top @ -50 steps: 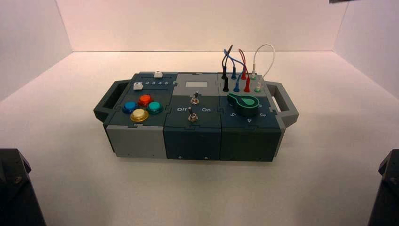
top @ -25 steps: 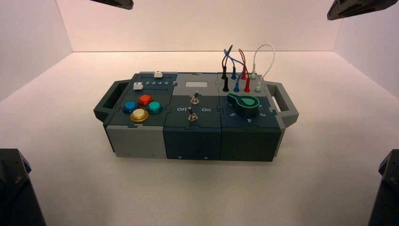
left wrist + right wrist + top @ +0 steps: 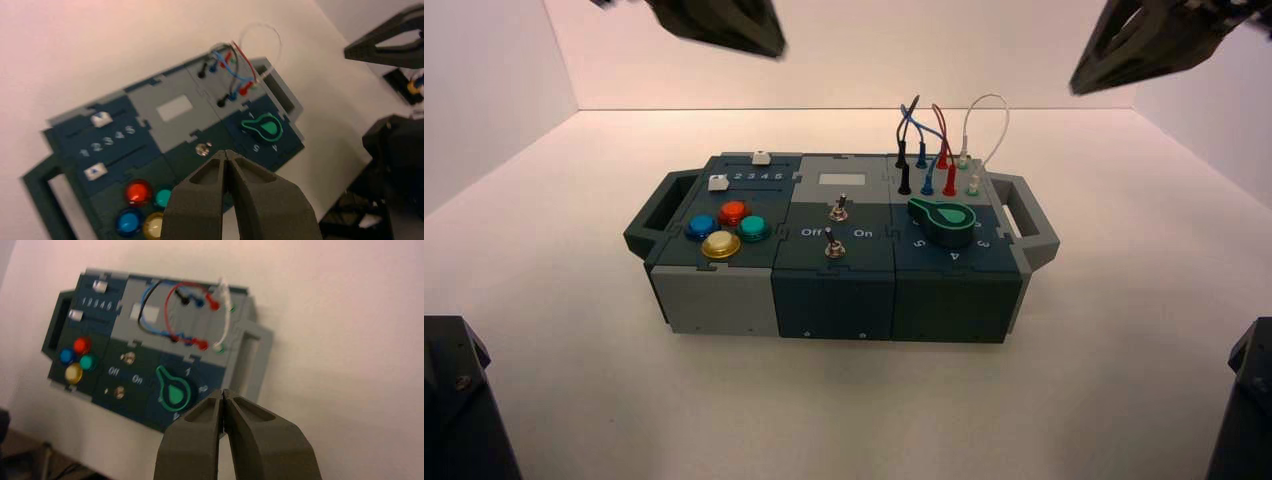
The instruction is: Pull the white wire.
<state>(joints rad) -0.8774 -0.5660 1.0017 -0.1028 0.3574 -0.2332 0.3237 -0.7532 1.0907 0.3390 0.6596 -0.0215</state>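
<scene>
The white wire (image 3: 989,96) stands as a tall arch at the back right of the box (image 3: 834,290), both whitish plugs seated in their sockets. The wrist views also show the white wire (image 3: 260,24) (image 3: 227,320). My right gripper (image 3: 1076,88) hangs high at the far right, well above and to the right of the wire, its fingers shut and empty (image 3: 222,391). My left gripper (image 3: 776,48) hangs high just left of centre, shut on nothing (image 3: 227,152). Neither touches the box.
Beside the white wire stand blue (image 3: 921,130), red (image 3: 941,125) and black (image 3: 902,140) wires. A green knob (image 3: 944,218) sits in front of them. Two toggle switches (image 3: 832,245), coloured buttons (image 3: 721,243) and two sliders (image 3: 717,183) fill the rest. Grey handles (image 3: 1032,225) stick out at both ends.
Both grippers have come down into the high view from its top edge, closer to the box. The box and its wires have not moved.
</scene>
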